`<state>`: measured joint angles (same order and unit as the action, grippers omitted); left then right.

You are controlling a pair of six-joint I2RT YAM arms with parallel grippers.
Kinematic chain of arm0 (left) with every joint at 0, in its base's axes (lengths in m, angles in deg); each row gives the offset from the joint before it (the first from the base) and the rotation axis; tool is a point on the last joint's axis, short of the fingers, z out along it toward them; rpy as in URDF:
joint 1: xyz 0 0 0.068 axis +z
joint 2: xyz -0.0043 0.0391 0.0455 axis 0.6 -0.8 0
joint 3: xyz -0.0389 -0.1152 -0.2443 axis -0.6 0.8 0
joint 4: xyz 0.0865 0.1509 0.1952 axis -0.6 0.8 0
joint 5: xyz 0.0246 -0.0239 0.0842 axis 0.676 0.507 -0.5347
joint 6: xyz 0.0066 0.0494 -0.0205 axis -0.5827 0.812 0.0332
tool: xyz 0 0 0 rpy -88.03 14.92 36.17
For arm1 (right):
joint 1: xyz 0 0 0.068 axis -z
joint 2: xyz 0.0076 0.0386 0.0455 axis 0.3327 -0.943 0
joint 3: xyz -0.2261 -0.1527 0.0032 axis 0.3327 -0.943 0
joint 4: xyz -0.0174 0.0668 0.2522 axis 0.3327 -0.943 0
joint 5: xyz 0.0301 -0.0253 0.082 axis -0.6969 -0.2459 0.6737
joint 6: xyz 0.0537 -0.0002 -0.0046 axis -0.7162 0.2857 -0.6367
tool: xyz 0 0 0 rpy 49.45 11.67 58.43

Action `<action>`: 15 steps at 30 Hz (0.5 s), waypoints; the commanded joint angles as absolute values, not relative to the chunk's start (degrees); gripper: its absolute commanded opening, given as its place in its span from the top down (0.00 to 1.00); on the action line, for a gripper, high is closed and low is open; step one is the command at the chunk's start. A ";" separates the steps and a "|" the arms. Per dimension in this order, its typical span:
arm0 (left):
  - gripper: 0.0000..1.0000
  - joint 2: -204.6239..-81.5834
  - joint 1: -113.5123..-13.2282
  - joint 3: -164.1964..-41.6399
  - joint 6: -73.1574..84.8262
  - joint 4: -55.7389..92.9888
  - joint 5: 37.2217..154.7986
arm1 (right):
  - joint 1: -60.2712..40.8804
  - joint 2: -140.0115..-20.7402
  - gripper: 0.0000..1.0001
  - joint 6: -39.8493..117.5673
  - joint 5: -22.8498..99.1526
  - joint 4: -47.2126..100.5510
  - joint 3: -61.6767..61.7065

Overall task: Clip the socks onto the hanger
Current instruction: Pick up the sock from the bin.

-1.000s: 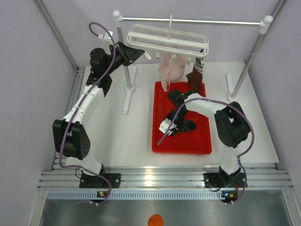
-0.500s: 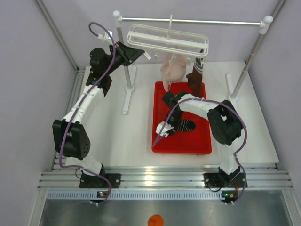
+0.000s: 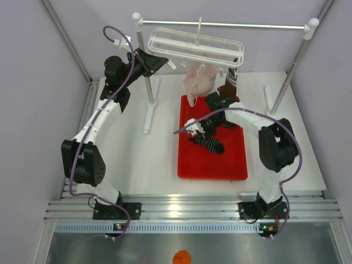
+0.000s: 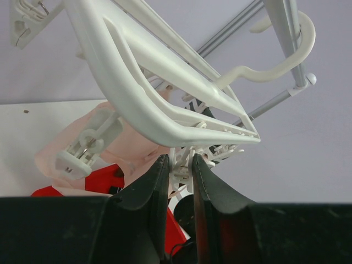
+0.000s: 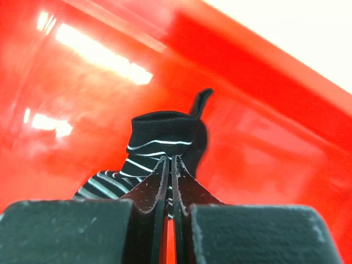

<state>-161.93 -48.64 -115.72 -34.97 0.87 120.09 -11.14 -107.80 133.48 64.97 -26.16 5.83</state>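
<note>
The white lattice hanger [image 3: 195, 47] hangs by its hook from the stand's crossbar. My left gripper [image 3: 166, 62] is at its left end, shut on one small dangling white peg [image 4: 180, 164] under the frame [image 4: 148, 104]. A dark brown sock [image 3: 227, 91] hangs clipped at the hanger's right end. My right gripper [image 3: 201, 133] is low over the red tray [image 3: 212, 165], shut on the cuff end of a black sock with thin white stripes [image 5: 159, 137], which trails across the tray floor [image 3: 210, 144].
A pale pink fabric item [image 3: 199, 81] hangs from the hanger's middle, just over the tray's far edge. The stand's white posts [image 3: 137, 22] and metal crossbar [image 3: 253, 25] span the back. A post base [image 3: 148, 113] lies left of the tray.
My right gripper closed on the striped sock and rose a little, with most of the sock still on the tray floor. The left arm and hanger stayed still.
</note>
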 commanded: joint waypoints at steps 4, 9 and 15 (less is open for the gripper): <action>1.00 -161.13 -48.38 -115.56 -34.97 -2.83 121.06 | -7.12 -97.65 1.00 114.78 80.95 -12.06 4.54; 1.00 -161.30 -48.47 -115.74 -35.06 -2.83 121.15 | -4.74 -92.99 1.00 97.82 85.61 -0.18 1.55; 1.00 -161.30 -48.38 -115.56 -35.06 -3.00 121.50 | -4.04 -90.88 1.00 70.62 84.39 22.05 0.41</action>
<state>-161.93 -48.64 -115.72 -34.97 0.61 120.50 -4.67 -93.42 90.03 81.60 5.64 0.24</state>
